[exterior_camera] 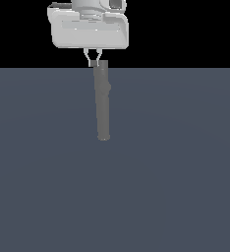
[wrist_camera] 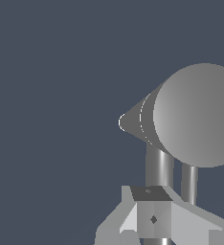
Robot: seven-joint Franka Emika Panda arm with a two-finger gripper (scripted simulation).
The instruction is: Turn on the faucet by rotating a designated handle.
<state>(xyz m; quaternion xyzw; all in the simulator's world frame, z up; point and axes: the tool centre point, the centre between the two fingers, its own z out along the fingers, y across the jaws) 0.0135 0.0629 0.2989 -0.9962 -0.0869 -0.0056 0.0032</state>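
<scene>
— Exterior view: where is the faucet (exterior_camera: 102,101)?
— Upright on the grey desk (exterior_camera: 176,187), directly under the white gripper (exterior_camera: 92,63), whose fingers (exterior_camera: 89,58) reach its top end.
— Grasping the handle (wrist_camera: 189,183)?
— Cannot tell — the wrist view shows a thin rod beside them. Hanging overhead likely suits a twist.

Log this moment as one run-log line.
stage: approach | gripper: at faucet's top end, fingers close together, contact unclear | handle: not identifiable | faucet: upright on grey surface
</scene>
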